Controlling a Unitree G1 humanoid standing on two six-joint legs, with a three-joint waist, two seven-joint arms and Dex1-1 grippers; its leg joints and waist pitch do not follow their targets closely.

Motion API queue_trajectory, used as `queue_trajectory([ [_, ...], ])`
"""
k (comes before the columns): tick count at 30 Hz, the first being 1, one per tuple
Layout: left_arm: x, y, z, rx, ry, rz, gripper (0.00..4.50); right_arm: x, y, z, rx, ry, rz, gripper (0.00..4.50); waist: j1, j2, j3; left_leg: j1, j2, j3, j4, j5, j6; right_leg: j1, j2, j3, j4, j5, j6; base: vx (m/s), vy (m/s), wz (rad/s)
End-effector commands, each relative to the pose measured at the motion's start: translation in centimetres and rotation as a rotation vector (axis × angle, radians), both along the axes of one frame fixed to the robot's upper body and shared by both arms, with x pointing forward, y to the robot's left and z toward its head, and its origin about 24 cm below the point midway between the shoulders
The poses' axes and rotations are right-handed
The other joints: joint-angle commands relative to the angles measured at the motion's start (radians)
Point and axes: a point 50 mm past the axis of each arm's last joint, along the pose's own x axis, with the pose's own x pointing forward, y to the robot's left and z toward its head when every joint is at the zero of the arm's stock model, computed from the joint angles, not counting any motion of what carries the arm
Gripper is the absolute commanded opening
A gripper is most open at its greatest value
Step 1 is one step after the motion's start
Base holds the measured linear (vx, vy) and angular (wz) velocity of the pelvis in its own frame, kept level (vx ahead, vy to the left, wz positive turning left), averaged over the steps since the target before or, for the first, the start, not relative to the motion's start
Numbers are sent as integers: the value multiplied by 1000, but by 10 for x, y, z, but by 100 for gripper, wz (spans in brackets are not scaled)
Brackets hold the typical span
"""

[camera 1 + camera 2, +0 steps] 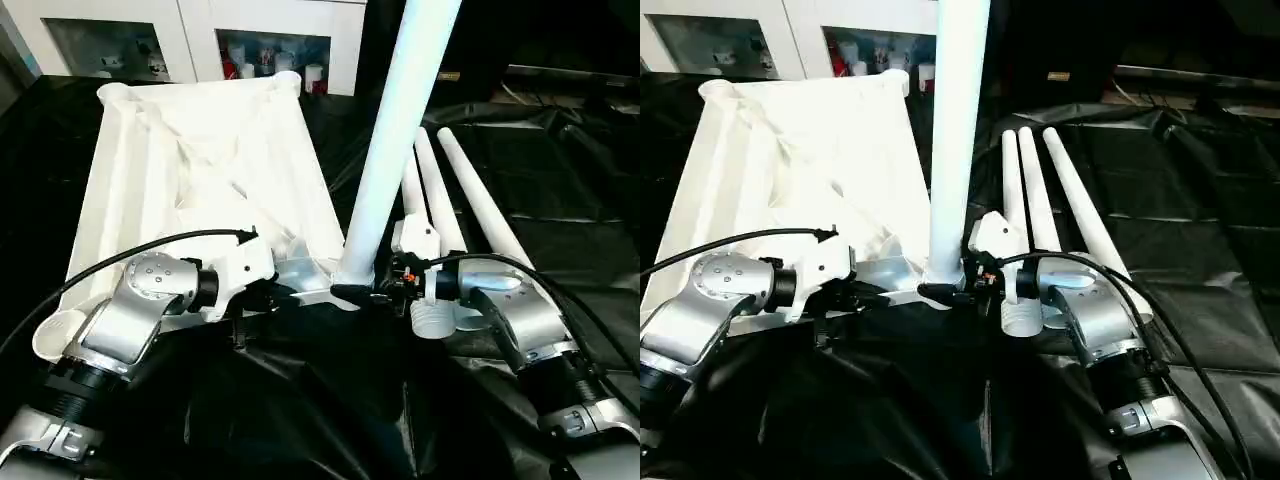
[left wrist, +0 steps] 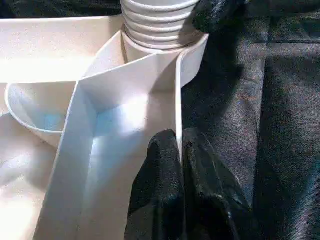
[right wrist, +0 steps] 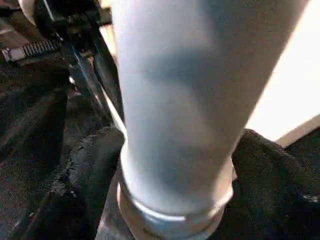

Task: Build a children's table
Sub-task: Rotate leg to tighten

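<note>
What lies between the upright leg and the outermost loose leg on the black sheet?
Two more loose legs lie between the upright leg and the outermost leg, seen in the right eye view.

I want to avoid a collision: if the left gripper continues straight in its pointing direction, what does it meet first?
Probably the threaded base of the upright leg in its corner socket; the left gripper, pinching the tabletop's rim wall, points along that wall toward it.

Leg upright in tabletop corner (three legs right).
</note>
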Motion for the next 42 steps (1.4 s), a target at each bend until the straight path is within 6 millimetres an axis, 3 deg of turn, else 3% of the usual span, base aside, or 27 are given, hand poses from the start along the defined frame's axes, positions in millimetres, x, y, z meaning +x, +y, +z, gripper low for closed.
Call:
queue_trajectory([
  [1,-5,-1,-10,7,47,-17,0,0,2,1,-16,-10,15,331,6,-1,-102,21,46,-22,-53,-91,89,58,-68,43,-55,10,-273,0,0,0],
  [9,-5,0,-10,7,49,-11,0,-2,3,-4,-22,5,25,276,4,-3,-98,22,46,-22,-53,-93,95,55,-67,42,-55,3,-272,0,0,0],
  [15,-7,2,-11,7,56,4,0,-3,5,-13,2,44,-10,273,2,-1,-96,21,46,-23,-54,-100,92,54,-67,42,-57,-5,-271,0,0,0],
  [17,-4,2,-12,16,44,76,0,3,5,-22,34,63,-141,272,0,4,-96,24,48,-23,-56,-118,82,51,-68,43,-58,-21,-271,0,0,0],
  [20,1,-1,-12,11,31,162,0,9,6,-29,57,84,-261,272,-9,4,-83,29,50,-28,-70,-230,20,50,-71,42,-79,-203,-243,0,0,0],
  [22,5,-8,-11,-11,25,240,0,13,8,-35,81,109,-367,272,-11,5,-81,36,51,-29,-73,-271,-6,46,-72,45,-86,-262,-230,0,0,0],
  [25,6,-12,-10,-17,24,270,0,14,9,-38,90,121,-407,272,-13,4,-80,37,49,-30,-75,-297,-15,43,-72,45,-93,-303,-210,0,0,0],
  [27,8,-34,-14,-61,53,376,0,19,21,-46,118,151,-551,272,-13,6,-75,37,50,-31,-77,-298,-19,38,-72,46,-95,-302,-207,0,0,0],
  [28,10,-45,-17,-75,64,426,0,21,29,-49,126,166,-606,272,-21,-1,-73,34,51,-31,-80,-304,-25,38,-70,47,-95,-308,-209,0,0,0],
  [29,15,-60,-20,-82,63,484,0,23,40,-52,135,184,-671,272,-18,-3,-73,39,48,-32,-79,-318,-29,37,-73,46,-101,-353,-194,0,0,0],
  [34,27,-82,-22,-104,33,534,0,27,57,-53,143,206,-722,272,-18,-6,-64,55,38,-36,-79,-409,-26,19,-73,45,-128,-514,-121,0,0,0],
  [35,27,-82,-22,-104,33,534,0,27,57,-53,143,206,-722,272,-15,-6,-64,55,39,-40,-82,-421,-28,22,-77,44,-133,-540,-104,0,0,0],
  [38,31,-89,-15,-112,4,505,0,28,65,-49,159,213,-691,272,-11,-2,-73,49,41,-44,-96,-395,-19,33,-74,38,-131,-479,-96,0,0,0],
  [40,31,-90,-13,-104,-11,485,0,29,68,-46,177,214,-665,272,-9,3,-71,52,43,-43,-98,-409,-21,29,-75,40,-131,-462,-107,0,0,0],
  [42,29,-87,-14,-94,-11,458,0,30,69,-43,192,207,-654,272,-9,3,-72,49,44,-46,-100,-414,-23,33,-78,38,-131,-460,-111,0,0,0],
])
